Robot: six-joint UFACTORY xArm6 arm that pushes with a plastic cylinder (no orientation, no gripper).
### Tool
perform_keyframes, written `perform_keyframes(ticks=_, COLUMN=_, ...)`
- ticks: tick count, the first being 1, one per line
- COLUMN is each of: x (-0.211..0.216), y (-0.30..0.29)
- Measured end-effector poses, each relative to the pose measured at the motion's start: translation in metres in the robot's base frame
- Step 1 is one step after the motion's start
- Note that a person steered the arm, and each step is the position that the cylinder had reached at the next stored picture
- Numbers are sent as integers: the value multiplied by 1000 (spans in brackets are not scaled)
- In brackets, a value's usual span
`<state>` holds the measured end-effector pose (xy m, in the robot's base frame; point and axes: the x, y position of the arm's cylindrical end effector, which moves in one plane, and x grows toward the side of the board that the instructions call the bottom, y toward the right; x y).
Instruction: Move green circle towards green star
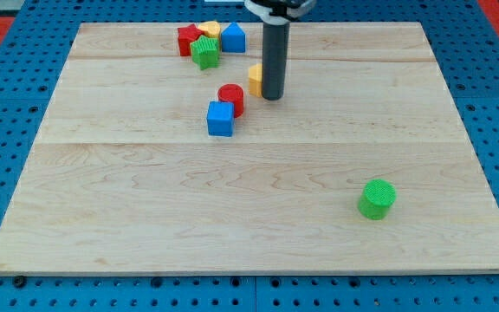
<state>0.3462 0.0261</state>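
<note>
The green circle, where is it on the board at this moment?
The green circle sits alone at the view's lower right of the board, far from my tip and from the green star in the cluster at the view's top.

The rod [272, 52] hides most of a yellow block [255, 78]; its shape is unclear.

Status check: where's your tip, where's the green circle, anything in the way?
My tip upper centre, right beside a yellow block. Green circle alone, lower right, untouched. Green star top left in cluster. Red cylinder and blue cube near the path.
</note>
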Motion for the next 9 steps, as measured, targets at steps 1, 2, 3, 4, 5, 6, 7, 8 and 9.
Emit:
perform_keyframes(ticks=1, x=-25, y=-13)
perform_keyframes(ticks=2, x=-50, y=-38)
perform_keyframes(ticks=3, x=-46, y=-29)
perform_keyframes(ticks=4, x=14, y=-10)
perform_keyframes(ticks=5, x=53, y=9)
perform_keyframes(ticks=6, x=87, y=56)
perform_keyframes(ticks=7, x=120, y=106)
perform_keyframes(ticks=8, x=150, y=150)
perform_keyframes(ticks=9, x=177, y=183)
